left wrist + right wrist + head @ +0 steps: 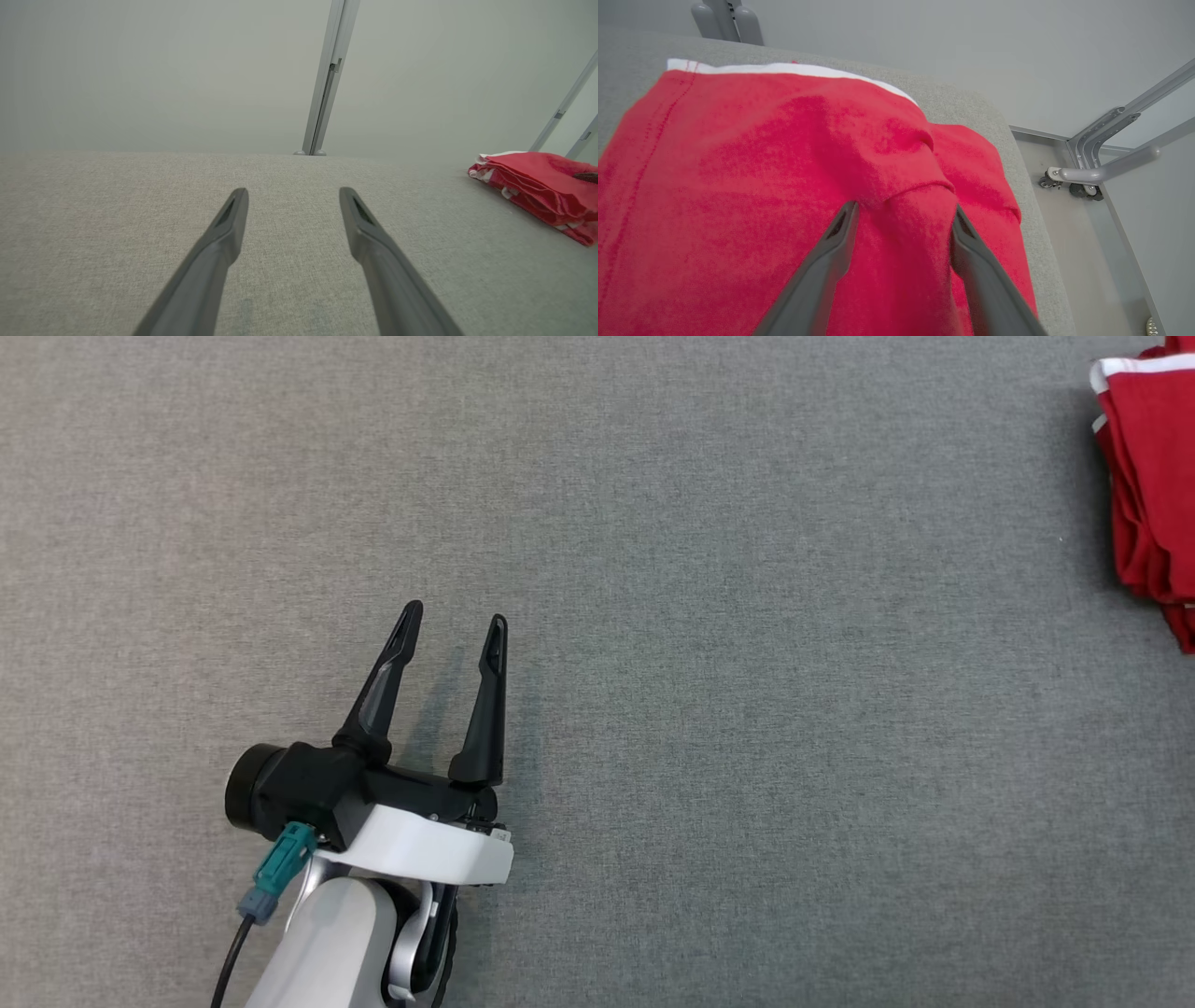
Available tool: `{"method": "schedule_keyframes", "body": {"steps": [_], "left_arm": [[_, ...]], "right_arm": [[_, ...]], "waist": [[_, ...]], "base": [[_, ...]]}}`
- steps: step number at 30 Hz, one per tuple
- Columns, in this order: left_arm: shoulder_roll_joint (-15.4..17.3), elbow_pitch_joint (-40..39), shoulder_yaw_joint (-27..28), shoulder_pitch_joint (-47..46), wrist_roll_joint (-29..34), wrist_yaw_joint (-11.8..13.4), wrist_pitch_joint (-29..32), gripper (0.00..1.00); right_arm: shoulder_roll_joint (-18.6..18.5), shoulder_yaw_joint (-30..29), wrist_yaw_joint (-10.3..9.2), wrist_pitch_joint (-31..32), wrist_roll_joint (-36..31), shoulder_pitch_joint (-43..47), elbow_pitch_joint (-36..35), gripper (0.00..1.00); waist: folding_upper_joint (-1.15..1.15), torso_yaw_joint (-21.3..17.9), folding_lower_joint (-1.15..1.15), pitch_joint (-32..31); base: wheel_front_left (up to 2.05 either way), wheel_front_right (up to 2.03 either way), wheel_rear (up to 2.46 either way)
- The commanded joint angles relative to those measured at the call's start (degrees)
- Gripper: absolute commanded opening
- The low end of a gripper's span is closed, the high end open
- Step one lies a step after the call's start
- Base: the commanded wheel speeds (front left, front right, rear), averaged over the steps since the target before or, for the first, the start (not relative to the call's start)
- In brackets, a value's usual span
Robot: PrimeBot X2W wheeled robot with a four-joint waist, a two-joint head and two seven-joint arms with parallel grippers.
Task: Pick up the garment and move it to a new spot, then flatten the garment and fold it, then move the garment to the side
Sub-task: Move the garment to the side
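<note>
Head view has the left gripper (455, 616) hovering low over the grey cloth-covered counter (747, 709), its two dark fingers spread wide with bare surface between them. The garment (1153, 476), red with white trim, lies folded in layers well off to that gripper's right and somewhat ahead of its fingertips, far from any contact with it. A teal connector (285, 863) with a black cable sits at the gripper's wrist, behind the fingers.

From the left wrist view, the same spread fingers point across the open counter, and the red stack sits ahead and to the right, near the counter's far edge. A pale metal post (327, 79) rises straight ahead beyond the edge, against a plain grey wall.

In the right wrist view, the right gripper (904, 207) is directly over the garment, its fingers parted about as widely as the left ones. A raised ridge of red fabric runs between the two fingers; whether the tips touch the cloth I cannot tell. The white-trimmed edge lies ahead of the fingertips. To this gripper's right the counter ends, and a grey metal frame (1092, 168) on casters stands on the floor below.
</note>
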Motion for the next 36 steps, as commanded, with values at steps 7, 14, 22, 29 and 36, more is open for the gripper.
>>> {"method": "schedule_keyframes", "body": {"steps": [7,14,22,29,36], "left_arm": [[0.2,0.4,1.2,0.7,-0.6,-0.3,0.0,1.0],[0.3,0.0,5.1,3.5,-0.9,-1.1,0.0,1.0],[1.3,-2.3,11.3,8.5,-0.6,-1.5,0.0,1.0],[1.1,-4.1,14.4,12.5,-2.6,-3.6,0.0,1.0],[0.7,-5.0,16.9,15.5,-0.6,-3.5,0.0,1.0]], "right_arm": [[5.6,-1.2,0.0,-10.1,-5.3,-1.9,13.0,1.0],[7.9,-10.2,0.0,-11.5,-7.9,-2.8,10.2,1.0],[8.2,-31.7,0.0,-11.4,-17.3,12.9,-10.7,1.0],[13.3,-49.7,0.0,-11.4,-27.5,35.3,-30.7,1.0],[23.2,-60.9,0.0,-11.4,-35.9,53.5,-48.8,1.0]], "waist": [[0.0,0.3,0.0,-3.3],[0.0,-2.3,0.0,-10.1],[0.0,-5.3,0.0,-17.5],[0.0,-6.2,0.0,-20.8],[0.0,-6.1,0.0,-21.9]], "base": [[0.0,0.0,0.0],[0.0,0.0,0.0],[0.0,0.0,0.0],[0.0,0.0,0.0],[0.0,0.0,0.0]]}}
